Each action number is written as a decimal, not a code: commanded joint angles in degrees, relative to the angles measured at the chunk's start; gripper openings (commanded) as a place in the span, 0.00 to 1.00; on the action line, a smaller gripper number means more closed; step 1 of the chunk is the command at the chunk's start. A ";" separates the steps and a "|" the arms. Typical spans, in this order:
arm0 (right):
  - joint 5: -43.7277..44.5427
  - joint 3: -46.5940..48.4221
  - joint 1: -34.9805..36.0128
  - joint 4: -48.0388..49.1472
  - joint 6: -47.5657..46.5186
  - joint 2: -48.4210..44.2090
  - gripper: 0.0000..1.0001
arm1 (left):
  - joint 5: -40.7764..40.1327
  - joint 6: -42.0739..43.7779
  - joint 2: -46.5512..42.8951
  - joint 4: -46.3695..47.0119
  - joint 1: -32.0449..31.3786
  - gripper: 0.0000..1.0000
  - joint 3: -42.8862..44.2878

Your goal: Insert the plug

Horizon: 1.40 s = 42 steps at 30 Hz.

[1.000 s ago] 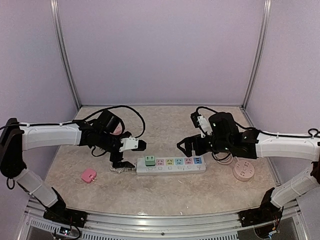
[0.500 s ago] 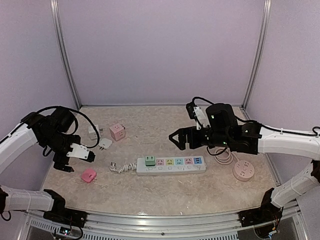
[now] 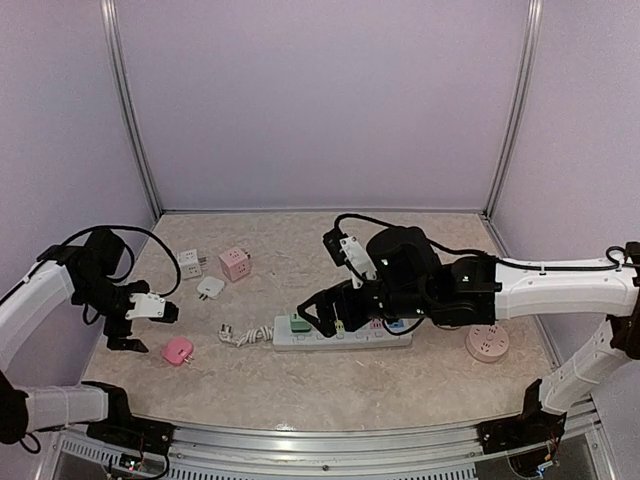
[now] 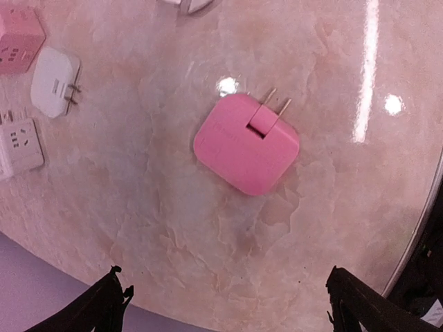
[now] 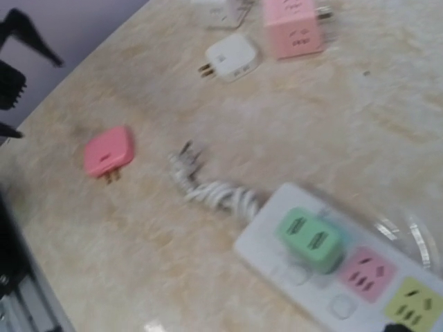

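The pink plug (image 4: 246, 143) lies flat on the bench (image 3: 300, 385), prongs out, well left of the power strip (image 3: 345, 336), so it needs picking up before insertion. The left gripper (image 3: 150, 328) hovers over it, wrist pointing down, jaws spread wide and empty. The right gripper (image 3: 320, 315) reaches across, high over the strip's left end by the green adapter (image 3: 298, 322), probably to steady the strip. Its jaws look parted, holding nothing.

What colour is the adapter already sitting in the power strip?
Green. The adapter shows clearest in the right wrist view, at the cord end of the white power strip.
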 commanded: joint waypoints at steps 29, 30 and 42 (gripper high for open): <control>3.15 11.81 3.43 -4.35 1.39 13.83 1.00 | 7.62 28.71 25.75 21.43 -3.64 0.86 -8.90; 3.09 11.83 3.37 -4.35 1.37 14.01 1.00 | 7.62 28.70 25.37 20.97 -4.02 0.82 -9.14; 3.55 9.15 0.64 -4.29 6.67 13.19 1.00 | 11.57 25.37 15.93 19.78 -8.45 0.35 -11.62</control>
